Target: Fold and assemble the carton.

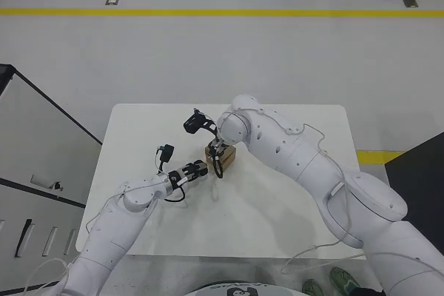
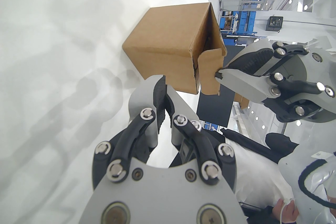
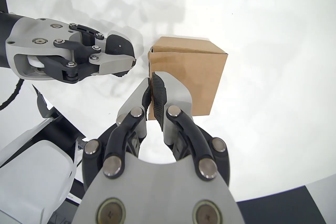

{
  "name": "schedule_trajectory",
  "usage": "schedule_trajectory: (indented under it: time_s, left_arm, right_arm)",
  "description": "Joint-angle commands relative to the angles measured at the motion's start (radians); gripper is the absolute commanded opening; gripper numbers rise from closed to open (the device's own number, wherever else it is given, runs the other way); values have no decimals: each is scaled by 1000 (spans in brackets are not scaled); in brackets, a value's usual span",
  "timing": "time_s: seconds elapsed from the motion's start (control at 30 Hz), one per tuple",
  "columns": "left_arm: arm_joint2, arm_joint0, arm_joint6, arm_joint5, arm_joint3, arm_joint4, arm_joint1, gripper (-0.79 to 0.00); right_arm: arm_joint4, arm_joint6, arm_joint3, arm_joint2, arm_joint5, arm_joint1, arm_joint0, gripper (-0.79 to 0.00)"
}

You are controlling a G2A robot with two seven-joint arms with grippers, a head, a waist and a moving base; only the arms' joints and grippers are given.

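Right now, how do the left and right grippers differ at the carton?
The right gripper is shut on a flap of the carton; the left gripper is shut on nothing. The right touches the carton; the left sits beside it, apart. Both are shut, tips toward the carton.

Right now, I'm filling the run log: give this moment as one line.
carton: on table, flap open | right gripper: shut on flap | left gripper: shut, empty, just beside carton
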Motion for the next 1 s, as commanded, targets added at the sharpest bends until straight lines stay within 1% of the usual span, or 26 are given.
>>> schedule_trajectory:
  time_s: [0.0,0.27,0.3,0.33,0.37,0.6,0.67,0.8,0.83,0.87,0.93,0.97]
  left_arm:
    - [0,0,0,0,0,0,0,-785]
    - [0,0,0,0,0,0,0,-785]
    - [0,0,0,0,0,0,0,-785]
    - [0,0,0,0,0,0,0,-785]
    - [0,0,0,0,0,0,0,-785]
    - [0,0,0,0,0,0,0,-785]
    - [0,0,0,0,0,0,0,-785]
    - [0,0,0,0,0,0,0,-785]
    - [0,0,0,0,0,0,0,-785]
    - [0,0,0,0,0,0,0,-785]
    - [0,0,0,0,0,0,0,-785]
    - [0,0,0,0,0,0,0,-785]
  right_arm:
    - [-16,-3,5,-6,2,-6,2,-785]
    - [-45,-6,21,-12,2,-23,5,-785]
    - [-48,-6,21,-12,3,-25,6,-736]
    - [-52,-5,21,-11,4,-27,6,-637]
    - [-58,-2,20,-12,5,-28,6,-613]
    - [-97,17,5,-13,15,-33,1,-637]
    - [-107,21,-1,-11,16,-33,-2,-613]
    - [-127,35,-12,-9,17,-32,-9,-610]
    - [-133,38,-15,-10,18,-33,-11,-619]
    - [-139,39,-18,-9,20,-33,-13,-646]
    - [-149,39,-22,-7,23,-33,-16,-711]
    - [-157,39,-24,-5,26,-33,-17,-760]
